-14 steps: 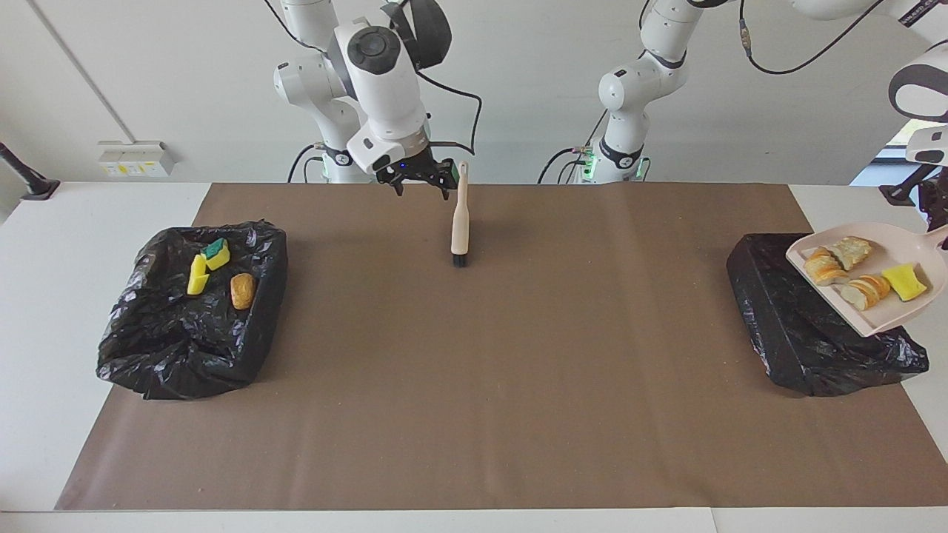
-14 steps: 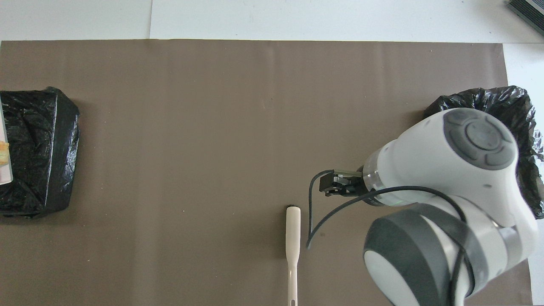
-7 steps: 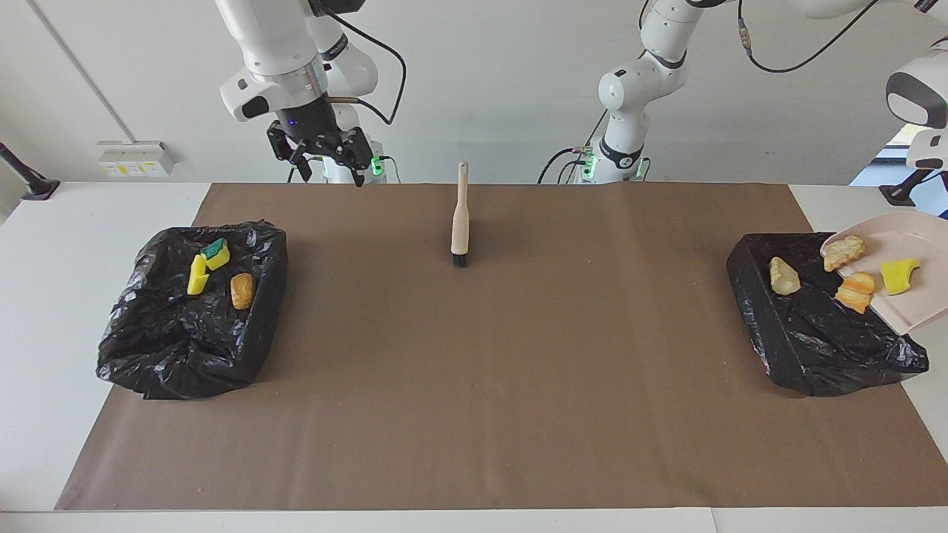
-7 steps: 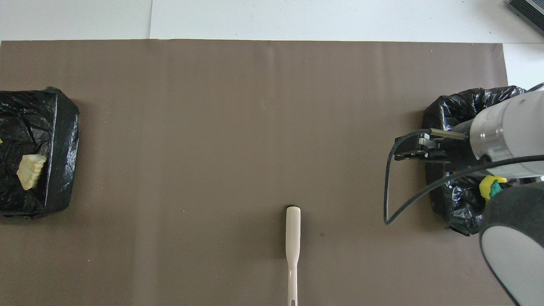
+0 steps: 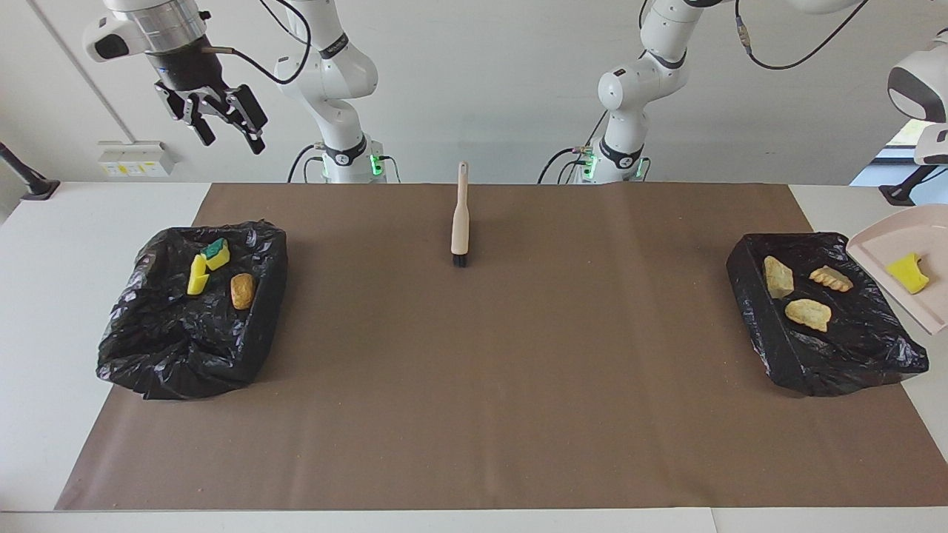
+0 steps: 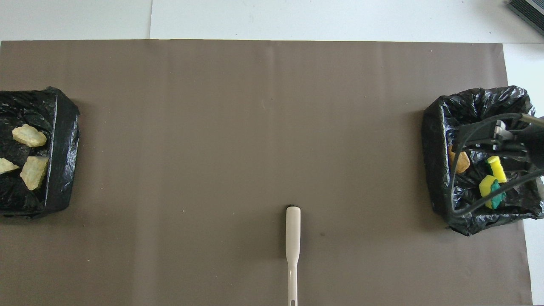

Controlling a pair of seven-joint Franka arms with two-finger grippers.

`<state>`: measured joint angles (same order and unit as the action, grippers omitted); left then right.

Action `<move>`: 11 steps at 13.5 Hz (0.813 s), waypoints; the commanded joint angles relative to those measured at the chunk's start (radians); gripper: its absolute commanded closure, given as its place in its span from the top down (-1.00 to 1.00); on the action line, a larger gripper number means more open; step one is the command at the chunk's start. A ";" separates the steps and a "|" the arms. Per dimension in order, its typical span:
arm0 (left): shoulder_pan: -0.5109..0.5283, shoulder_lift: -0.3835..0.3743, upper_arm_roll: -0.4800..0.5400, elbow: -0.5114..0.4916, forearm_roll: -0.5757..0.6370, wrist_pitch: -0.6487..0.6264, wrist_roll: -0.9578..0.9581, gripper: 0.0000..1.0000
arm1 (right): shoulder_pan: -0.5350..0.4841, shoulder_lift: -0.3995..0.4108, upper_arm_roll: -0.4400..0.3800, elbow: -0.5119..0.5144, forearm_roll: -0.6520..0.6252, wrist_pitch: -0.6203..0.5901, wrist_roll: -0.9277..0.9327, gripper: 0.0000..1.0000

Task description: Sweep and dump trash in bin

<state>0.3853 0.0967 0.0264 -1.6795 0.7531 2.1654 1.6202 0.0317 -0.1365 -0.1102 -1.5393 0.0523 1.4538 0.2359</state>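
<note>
The pale pink dustpan [image 5: 889,248] hangs tilted over the edge of the black-lined bin [image 5: 755,326] at the left arm's end. One yellow sponge piece [image 5: 909,272] lies on it. My left gripper is out of view. Three tan bread chunks [image 5: 807,314] lie in that bin, and they also show in the overhead view [image 6: 29,135]. My right gripper [image 5: 226,133] is open and empty, high over the other bin [image 5: 185,370]. That bin holds a yellow sponge [image 5: 196,275], a green-topped sponge [image 5: 216,253] and an orange-brown chunk [image 5: 242,290].
A cream brush [image 5: 460,215] lies on the brown mat [image 5: 474,370] midway between the arms' bases, bristles pointing away from the robots; it also shows in the overhead view [image 6: 293,246]. Each bin sits at one end of the mat.
The bread chunks slid off the dustpan into the bin, and the pan drew back toward the table's end. My right gripper rose from beside the brush to above its own bin.
</note>
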 commanded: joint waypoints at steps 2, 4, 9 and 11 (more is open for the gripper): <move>-0.043 -0.017 0.004 0.009 0.096 -0.048 -0.023 -1.00 | 0.007 0.017 0.009 -0.012 -0.057 -0.009 -0.046 1.00; -0.065 -0.026 0.004 0.001 0.150 -0.094 -0.090 -1.00 | 0.013 0.018 0.026 -0.038 -0.065 0.005 -0.032 1.00; -0.184 -0.032 0.003 0.003 0.272 -0.248 -0.218 -1.00 | 0.023 0.020 0.026 -0.055 -0.100 0.025 -0.089 1.00; -0.198 -0.034 0.003 0.004 0.284 -0.277 -0.240 -1.00 | 0.019 0.021 0.024 -0.048 -0.097 0.023 -0.080 1.00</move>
<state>0.2083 0.0753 0.0170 -1.6793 1.0089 1.9238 1.4058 0.0575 -0.1031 -0.0872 -1.5730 -0.0259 1.4594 0.1785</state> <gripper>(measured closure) 0.678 0.000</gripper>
